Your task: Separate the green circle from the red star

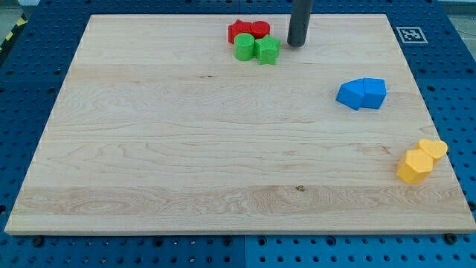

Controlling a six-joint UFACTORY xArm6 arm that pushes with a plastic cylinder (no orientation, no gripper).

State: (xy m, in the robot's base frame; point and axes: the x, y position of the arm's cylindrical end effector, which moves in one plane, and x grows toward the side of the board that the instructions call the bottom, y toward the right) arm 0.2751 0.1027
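Note:
The green circle (245, 47) lies near the view's top centre, touching the red star (239, 31) just above it. A red round block (259, 30) sits to the right of the star, and a green star-like block (268, 50) sits right of the green circle. All four form one tight cluster. My tip (296, 44) is on the board just right of the cluster, a short gap from the green star-like block.
Two blue blocks (362, 93) sit together at the view's right. Two yellow blocks (421, 160) sit together at the lower right near the board's edge. The wooden board (186, 149) lies on a blue perforated table.

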